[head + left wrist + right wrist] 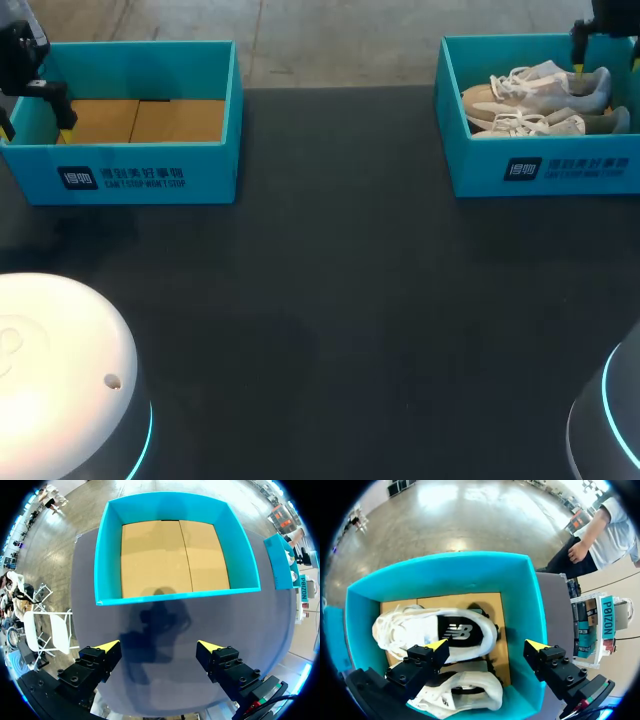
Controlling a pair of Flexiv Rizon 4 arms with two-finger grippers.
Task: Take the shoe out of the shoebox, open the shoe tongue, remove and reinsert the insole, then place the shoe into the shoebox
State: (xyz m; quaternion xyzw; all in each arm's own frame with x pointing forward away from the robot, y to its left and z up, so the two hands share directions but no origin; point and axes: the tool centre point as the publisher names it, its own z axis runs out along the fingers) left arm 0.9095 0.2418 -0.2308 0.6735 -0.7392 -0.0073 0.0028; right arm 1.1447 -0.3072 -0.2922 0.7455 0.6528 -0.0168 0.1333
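In the far-right shoebox two shoes lie packed close, side by side. The right jaws are held open above them; the left jaws are open near the empty box. Both shoes, or loose laces, may be snagged together.

A dark desk carries an open-topped teal box towards its ten o'clock corner; the box's front wall bears white print. Its floor is two brown cardboard flaps; they meet at a seam down the middle.
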